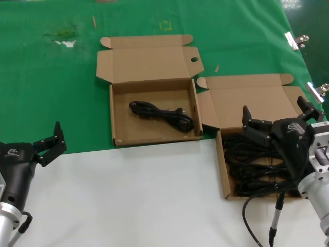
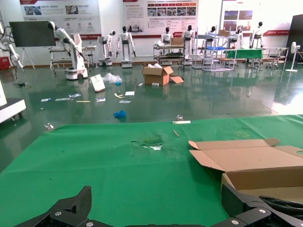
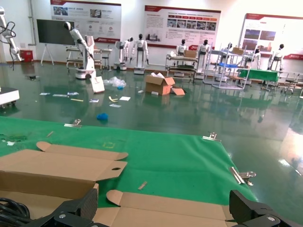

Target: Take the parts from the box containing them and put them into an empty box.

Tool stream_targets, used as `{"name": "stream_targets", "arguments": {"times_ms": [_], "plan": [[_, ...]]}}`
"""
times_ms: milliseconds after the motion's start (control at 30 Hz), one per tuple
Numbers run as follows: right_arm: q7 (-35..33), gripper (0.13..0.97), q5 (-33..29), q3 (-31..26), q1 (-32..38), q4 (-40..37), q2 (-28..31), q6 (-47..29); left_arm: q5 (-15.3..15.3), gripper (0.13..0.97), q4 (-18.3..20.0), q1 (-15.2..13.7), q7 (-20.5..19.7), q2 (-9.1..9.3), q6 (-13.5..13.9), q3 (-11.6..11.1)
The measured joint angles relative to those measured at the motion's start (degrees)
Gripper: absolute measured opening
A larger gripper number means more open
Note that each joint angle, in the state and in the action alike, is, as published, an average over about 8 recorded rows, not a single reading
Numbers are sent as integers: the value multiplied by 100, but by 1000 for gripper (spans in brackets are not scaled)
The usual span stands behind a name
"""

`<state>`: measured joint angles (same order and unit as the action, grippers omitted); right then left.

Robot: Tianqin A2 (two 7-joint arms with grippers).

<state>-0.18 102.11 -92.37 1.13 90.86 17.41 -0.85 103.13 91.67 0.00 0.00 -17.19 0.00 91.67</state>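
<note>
The box containing the parts point(image 1: 224, 177) sits at the right with a pile of black power cords point(image 1: 252, 164) in its tray. My right gripper point(image 1: 275, 113) hovers over that box's far edge, open and empty; in the right wrist view its fingertips point(image 3: 87, 205) frame the open lid point(image 3: 180, 205). The other box point(image 1: 154, 135) lies at the centre with its lid folded back and holds one coiled cord point(image 1: 162, 116). My left gripper point(image 1: 49, 141) is open and empty at the left, at the green mat's near edge. The left wrist view shows that box's lid point(image 2: 246, 158).
A green mat point(image 1: 51, 92) with a torn patch point(image 1: 64, 38) covers the far half of the table, and bare white surface point(image 1: 128, 195) the near half. Metal clips point(image 1: 295, 40) hold the mat's right edge. My right arm's cable point(image 1: 257, 216) hangs near the front.
</note>
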Motion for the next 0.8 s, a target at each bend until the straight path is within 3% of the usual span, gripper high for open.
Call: {"name": "stream_targets", "arguments": {"times_ms": [800], "plan": [[0,966,0,0,0,0,0,0,0,966,0,0,0,0,0,0]]}}
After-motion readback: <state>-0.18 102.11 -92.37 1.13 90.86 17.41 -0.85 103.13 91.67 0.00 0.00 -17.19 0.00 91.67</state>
